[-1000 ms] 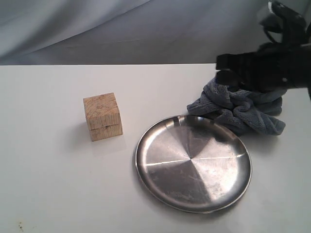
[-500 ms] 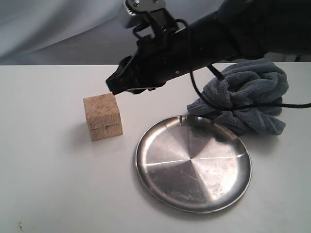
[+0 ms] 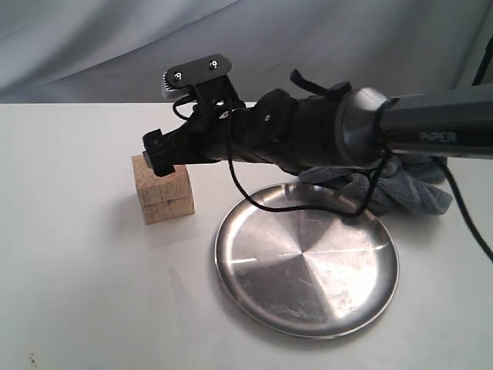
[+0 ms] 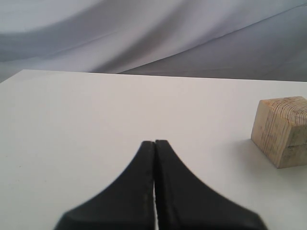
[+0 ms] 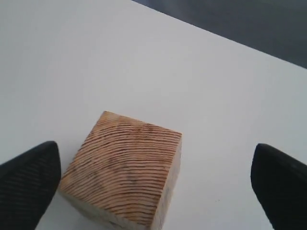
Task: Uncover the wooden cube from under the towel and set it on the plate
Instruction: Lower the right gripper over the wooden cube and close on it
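A tan wooden cube (image 3: 165, 196) stands uncovered and upright, left of centre. A shiny round steel plate (image 3: 306, 258) lies flat at lower right, apart from it. A crumpled grey towel (image 3: 416, 193) sits just beyond the plate, at right.

Lab-style test setup: white table (image 3: 77, 293), grey cloth backdrop (image 3: 92, 46) draped behind, black robot arm (image 3: 431, 131) marked PIPER.

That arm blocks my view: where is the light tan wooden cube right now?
In the exterior view the light tan wooden cube sits on the white table, left of the round shiny steel plate, just beneath the open right gripper.
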Robot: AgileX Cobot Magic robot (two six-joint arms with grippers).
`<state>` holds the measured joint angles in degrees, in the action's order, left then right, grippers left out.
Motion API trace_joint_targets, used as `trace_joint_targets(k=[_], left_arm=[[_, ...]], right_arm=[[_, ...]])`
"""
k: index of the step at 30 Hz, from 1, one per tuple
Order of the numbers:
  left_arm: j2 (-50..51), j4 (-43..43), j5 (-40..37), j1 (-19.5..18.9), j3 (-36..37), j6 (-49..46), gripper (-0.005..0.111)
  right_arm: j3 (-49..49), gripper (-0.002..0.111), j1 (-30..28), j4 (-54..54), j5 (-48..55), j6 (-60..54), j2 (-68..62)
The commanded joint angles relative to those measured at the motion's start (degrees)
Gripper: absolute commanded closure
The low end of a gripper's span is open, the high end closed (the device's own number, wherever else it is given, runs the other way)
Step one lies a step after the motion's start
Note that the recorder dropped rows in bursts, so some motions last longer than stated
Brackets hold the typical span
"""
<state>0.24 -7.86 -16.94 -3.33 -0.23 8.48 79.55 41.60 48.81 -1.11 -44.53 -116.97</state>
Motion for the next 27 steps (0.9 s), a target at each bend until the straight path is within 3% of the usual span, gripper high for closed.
trace_joint_targets(k=[1,6,18,27], left_arm=[[-0.2,0.0,0.4,-0.1,0.2,0.1,0.107],[-0.2,0.0,0.4,-0.1,0.2,0.3,0.107],[-0.2,0.0,0.4,-0.1,0.2,0.3,0.107],[-0.2,0.0,0.4,-0.1,0.2,0.3,0.107]], right_arm=[[7.7,0.005,2.2,2.8,1.1,1.3,-5.6],[16.5,0.009,3.8,5.5,0.8,2.7,-12.0],[16.5,0.017,2.2,1.5,5.5,2.3,-12.5],[16.4,0.019,-2.3,1.3,11.3,3.4,-12.5]])
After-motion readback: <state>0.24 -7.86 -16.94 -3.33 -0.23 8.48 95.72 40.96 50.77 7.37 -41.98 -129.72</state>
